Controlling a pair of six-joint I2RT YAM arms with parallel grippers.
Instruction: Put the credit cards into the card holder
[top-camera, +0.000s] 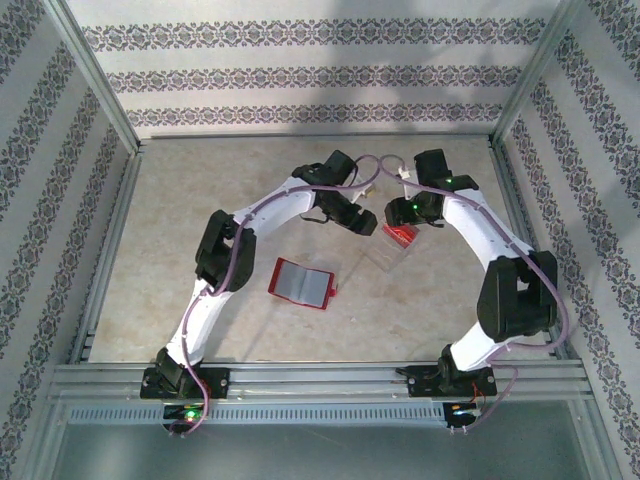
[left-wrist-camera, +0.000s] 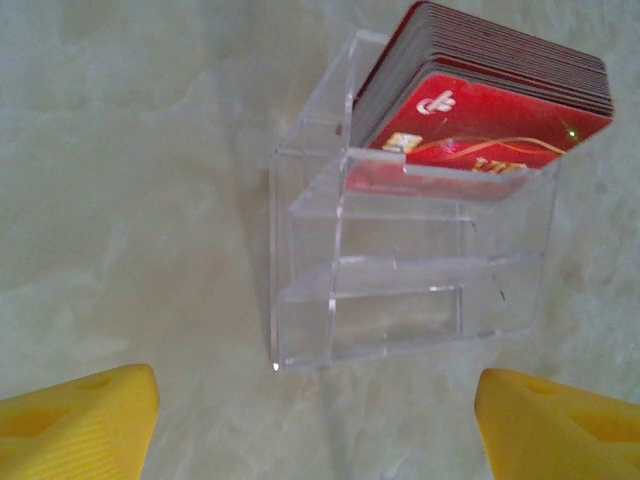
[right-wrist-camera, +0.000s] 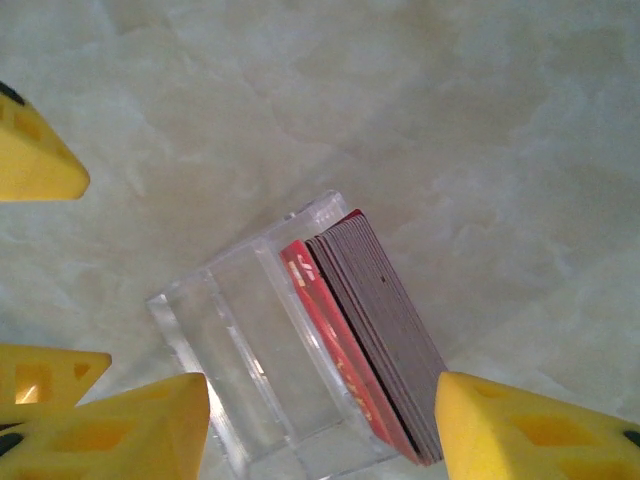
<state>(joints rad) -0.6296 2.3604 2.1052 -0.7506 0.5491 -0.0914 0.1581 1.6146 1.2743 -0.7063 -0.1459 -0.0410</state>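
Note:
The credit cards (top-camera: 400, 236) stand as a red stack in the back slot of a clear plastic tray (top-camera: 384, 251) at centre right of the table. The card holder (top-camera: 302, 283) lies open and flat to their left, red with grey inner sleeves. My left gripper (left-wrist-camera: 318, 430) is open just short of the tray (left-wrist-camera: 400, 300), with nothing between its yellow fingers; the cards (left-wrist-camera: 490, 110) lean at the tray's far end. My right gripper (right-wrist-camera: 320, 430) hovers open above the tray (right-wrist-camera: 240, 330), one fingertip near the edge of the card stack (right-wrist-camera: 385, 320).
Both arms arch inward and their grippers meet over the tray, the left gripper (top-camera: 352, 213) close beside the right gripper (top-camera: 404, 214). The left gripper's yellow fingers (right-wrist-camera: 35, 160) show at the left of the right wrist view. Patterned walls and metal rails enclose the table.

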